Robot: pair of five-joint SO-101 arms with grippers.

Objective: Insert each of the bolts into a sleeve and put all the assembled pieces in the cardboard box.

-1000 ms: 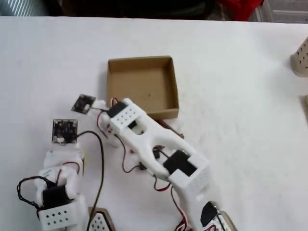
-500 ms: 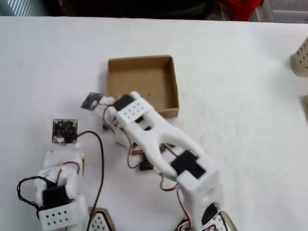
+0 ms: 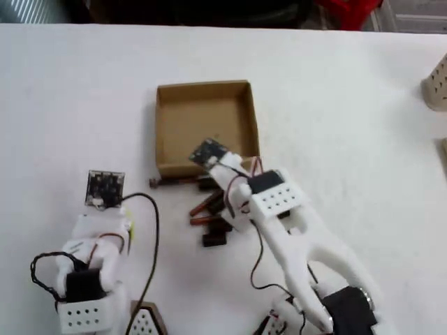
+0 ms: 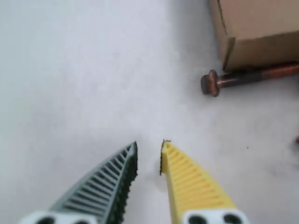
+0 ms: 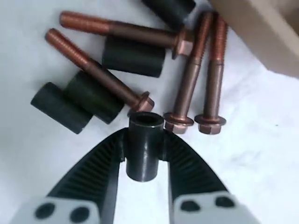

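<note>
Sleeve [image 5: 145, 144], black, upright, clamped in the right claw [image 5: 145, 140], centre-bottom of the right wrist frame. Just beyond it lie four copper bolts [image 5: 190, 74] and loose sleeves [image 5: 133, 56] on the surface [image 3: 349, 105], none clearly mated. Cardboard box [image 3: 161, 132], upper centre of the high frame, holds nothing. Left claw [image 4: 148, 156] has its jaws narrowly parted and grips nothing, low over bare surface with one bolt [image 4: 247, 77] by the box corner. Judgement: early stage, all insertions and boxing remain.
</note>
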